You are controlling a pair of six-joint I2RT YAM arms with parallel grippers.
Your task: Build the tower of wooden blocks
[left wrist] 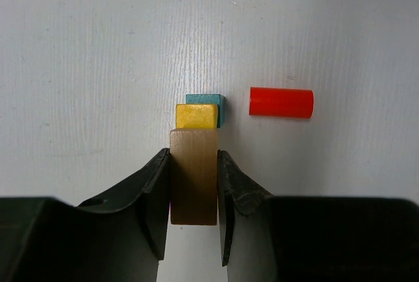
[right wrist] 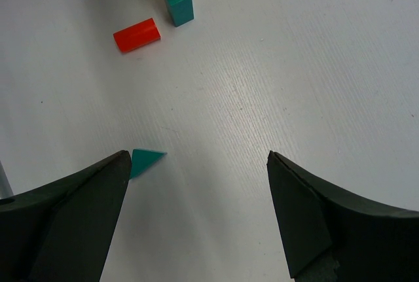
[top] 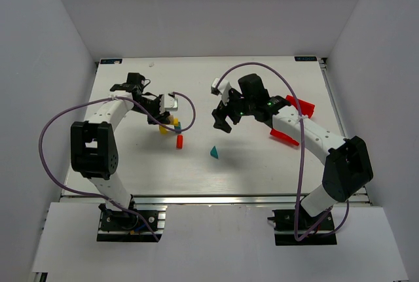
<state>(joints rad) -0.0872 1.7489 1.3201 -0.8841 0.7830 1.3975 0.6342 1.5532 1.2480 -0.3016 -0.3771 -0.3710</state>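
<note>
My left gripper (left wrist: 194, 164) is shut on the plain tan block (left wrist: 194, 184), holding it by its two long sides. The block's far end reaches a yellow block (left wrist: 196, 115), which touches a teal cube (left wrist: 215, 102). A red cylinder (left wrist: 281, 102) lies just right of them. In the top view, my left gripper (top: 162, 114) is over the yellow and teal blocks (top: 174, 125), with the red cylinder (top: 179, 141) nearer the front. My right gripper (right wrist: 198, 161) is open and empty above the table. A teal triangle (right wrist: 145, 159) lies by its left fingertip and also shows in the top view (top: 213, 153).
Red plastic bin parts (top: 300, 105) lie at the right under the right arm (top: 314, 131). The right gripper (top: 222, 122) hovers mid-table, right of the block cluster. Purple cables loop over both arms.
</note>
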